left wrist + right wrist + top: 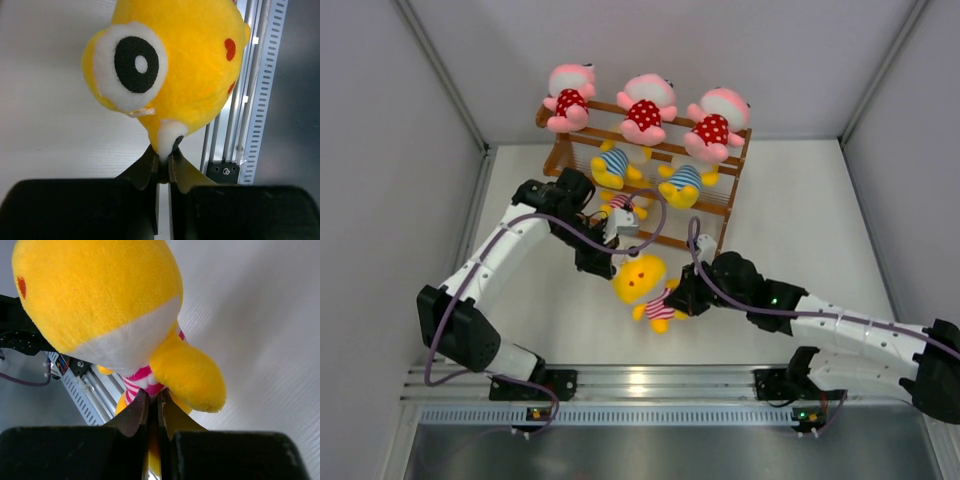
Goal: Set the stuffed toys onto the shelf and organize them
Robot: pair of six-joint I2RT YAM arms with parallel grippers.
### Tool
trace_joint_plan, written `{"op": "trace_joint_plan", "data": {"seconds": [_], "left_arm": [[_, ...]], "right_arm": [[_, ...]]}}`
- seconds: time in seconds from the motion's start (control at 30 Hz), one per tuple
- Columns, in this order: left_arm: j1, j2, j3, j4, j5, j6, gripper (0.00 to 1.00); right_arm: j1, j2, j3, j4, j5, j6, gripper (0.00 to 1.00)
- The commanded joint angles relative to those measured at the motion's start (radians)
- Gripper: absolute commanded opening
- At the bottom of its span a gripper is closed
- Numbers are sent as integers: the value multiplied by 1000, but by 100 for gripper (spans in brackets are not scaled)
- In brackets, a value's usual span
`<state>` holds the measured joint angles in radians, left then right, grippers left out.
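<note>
1. The bench [790, 200] is pale and walled on three sides, with a slotted metal rail along its near edge.
2. The shelf [715, 208] stands at the back of the bench, a wooden rack with three tiers of thin rails.
3. The left arm [495, 255] and right arm [840, 325] both reach inward and meet in front of the shelf.
4. Three pink toys [646, 107] in red dotted outfits sit side by side on the top tier.
5. Two yellow toys in blue stripes [615, 162] sit on the middle tier.
6. A striped toy on the lowest tier [620, 205] is partly hidden behind the left arm's end.
7. The yellow toy in red-and-white stripes [642, 285] is in front of the shelf, between the two arms. It is held up clear of the bench.
8. The left fingers [145, 170] are nearly pressed together, pinching a small white nub on this toy's head.
9. The right fingers [132, 415] are likewise almost closed, pinching the toy at its striped outfit, just under one arm.
</note>
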<state>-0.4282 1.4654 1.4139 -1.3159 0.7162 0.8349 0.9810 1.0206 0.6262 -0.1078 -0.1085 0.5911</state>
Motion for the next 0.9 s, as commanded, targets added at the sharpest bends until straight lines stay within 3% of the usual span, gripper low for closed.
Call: {"op": "trace_joint_plan", "data": {"seconds": [0.0, 0.03, 0.1, 0.13, 0.33, 0.5, 0.63, 0.73, 0.87], "left_arm": [[0, 4, 36, 12, -26, -2, 16], [0, 7, 40, 14, -30, -14, 51], [0, 18, 65, 12, -52, -31, 94], [0, 19, 75, 15, -63, -55, 98], [2, -19, 109, 87, -248, -177, 98], [6, -51, 82, 107, -389, -223, 98], [9, -65, 45, 109, -429, -230, 98], [9, -76, 43, 107, -440, -232, 98], [11, -92, 40, 107, -442, -231, 98]], "right_arm": [[21, -59, -14, 45, 53, 35, 0], [21, -63, -26, 42, 62, 62, 0], [22, -76, -36, 31, 78, 88, 0], [21, -79, -45, 25, 82, 116, 0], [21, -187, -166, 72, 241, 272, 0], [-14, -171, -198, 77, 340, 381, 0], [-97, -84, -183, 160, 253, 414, 0], [-189, 4, -119, 131, 179, 415, 0], [-257, 76, -54, 62, 205, 440, 0]]}}
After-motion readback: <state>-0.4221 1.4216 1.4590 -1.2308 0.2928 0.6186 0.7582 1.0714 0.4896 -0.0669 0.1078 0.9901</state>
